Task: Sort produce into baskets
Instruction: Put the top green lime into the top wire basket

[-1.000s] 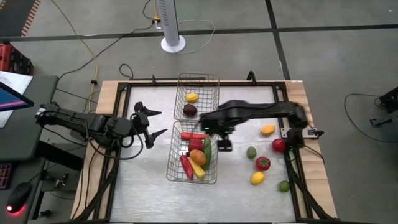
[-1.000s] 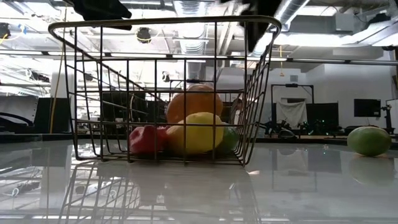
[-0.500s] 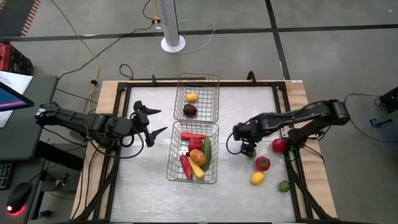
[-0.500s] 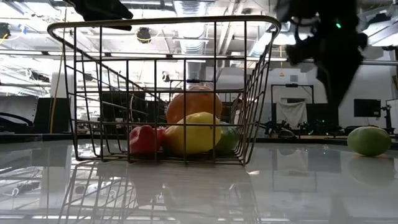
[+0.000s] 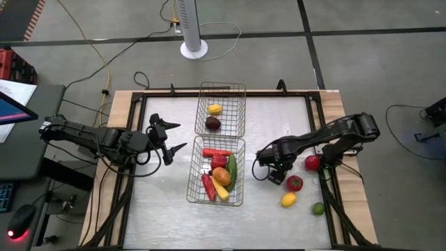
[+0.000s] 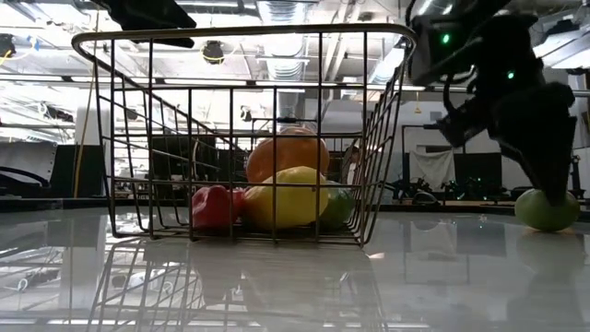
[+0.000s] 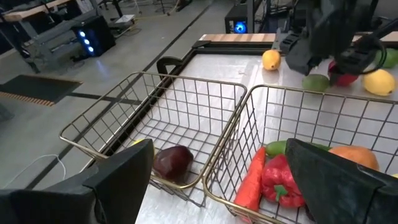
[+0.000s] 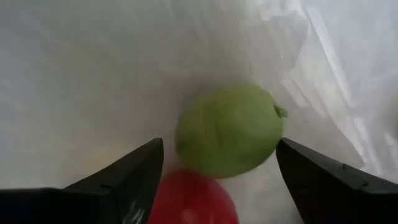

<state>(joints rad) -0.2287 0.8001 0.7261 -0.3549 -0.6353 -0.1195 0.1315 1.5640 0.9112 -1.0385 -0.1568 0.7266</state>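
Note:
My right gripper (image 5: 277, 171) is open, pointing down over a green lime (image 8: 229, 130) on the table right of the near basket (image 5: 239, 155). Its fingers stand on either side of the lime, apart from it; the lime also shows in the low view (image 6: 544, 210). The near basket holds a red pepper (image 5: 208, 185), orange (image 5: 221, 175), cucumber (image 5: 232, 167) and yellow squash. The far basket (image 5: 242, 97) holds a lemon (image 5: 214, 109) and dark plum (image 5: 212, 123). My left gripper (image 5: 177, 137) is open and empty, left of the baskets.
Loose on the table's right are two red tomatoes (image 5: 312, 162) (image 5: 295, 183), a lemon (image 5: 288, 200) and two limes (image 5: 318, 208). One tomato (image 8: 193, 200) lies right beside the lime under my right gripper. A yellow-orange fruit (image 7: 270, 60) lies farther back. A black frame (image 5: 139, 139) edges the table.
My right gripper has gone from over the near basket toward the table's right edge, then down over the green lime, which has stayed in place. My left arm has kept still.

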